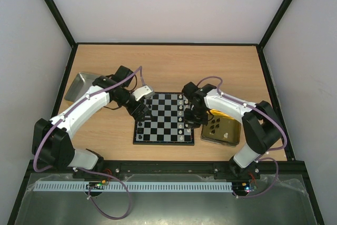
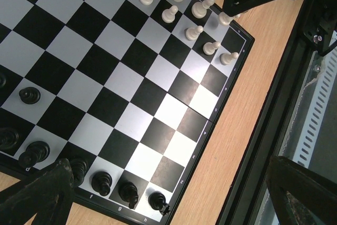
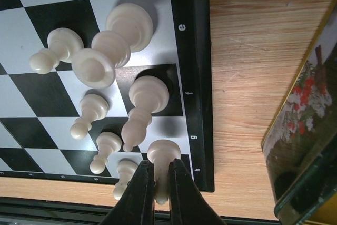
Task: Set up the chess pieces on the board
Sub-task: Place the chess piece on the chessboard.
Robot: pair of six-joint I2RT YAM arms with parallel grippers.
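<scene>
The board [image 1: 164, 123] lies at the table's middle. Black chess pieces [image 2: 101, 182] line its left edge, and white chess pieces [image 2: 195, 32] stand in two rows along its right edge. My left gripper [image 1: 140, 110] hovers open over the black side, its fingers [image 2: 37, 197] wide apart with nothing between them; in the left wrist view the left gripper [image 2: 168, 199] frames the near corner. My right gripper [image 3: 161, 173] is shut on the stem of a white piece [image 3: 164, 152], whose base is over the light square by the letter g. In the top view the right gripper [image 1: 188, 117] is at the board's right edge.
A shiny gold tin [image 1: 224, 130] with several dark pieces in it sits just right of the board; its printed side [image 3: 300, 125] shows in the right wrist view. A metal tray [image 1: 80, 85] lies at the far left. Dark frame rails border the table.
</scene>
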